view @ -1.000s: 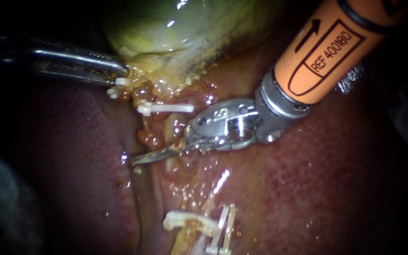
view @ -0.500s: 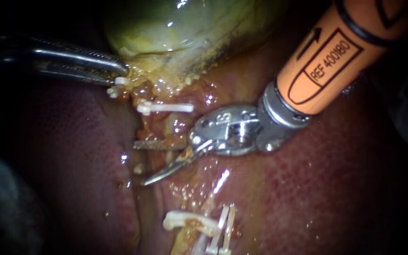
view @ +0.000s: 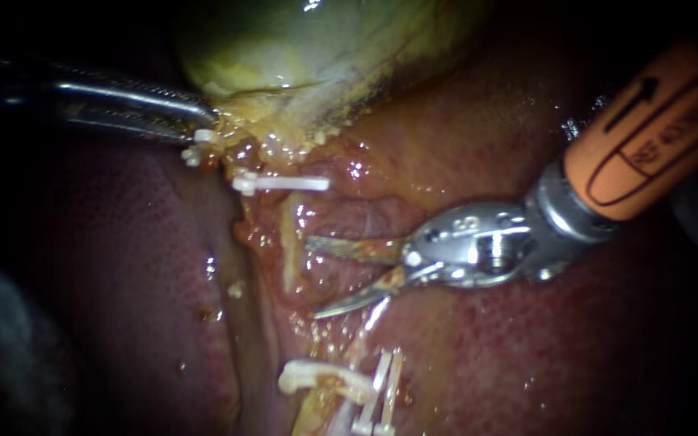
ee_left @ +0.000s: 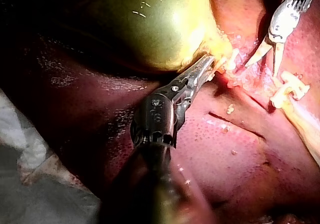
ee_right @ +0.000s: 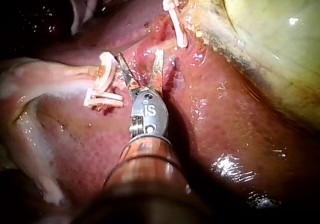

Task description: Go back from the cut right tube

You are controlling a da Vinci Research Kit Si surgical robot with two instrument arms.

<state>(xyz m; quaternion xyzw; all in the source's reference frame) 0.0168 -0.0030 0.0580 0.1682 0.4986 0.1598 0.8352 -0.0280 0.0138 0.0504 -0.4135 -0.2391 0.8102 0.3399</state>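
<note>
Backing-off step, I reckon: right instrument [view: 313, 277] blades gape empty just beside the cut right tube [view: 288, 246] under the white clip [view: 280, 184], left instrument [view: 206, 126] pinching the gallbladder [view: 300, 48] beyond that clip, so next it needs a straight pull clear.

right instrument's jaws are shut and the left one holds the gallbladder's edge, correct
Not quite: the right instrument has its jaws open, nothing between them, as the endoscope view shows. The left instrument does hold the gallbladder at its edge.
</note>
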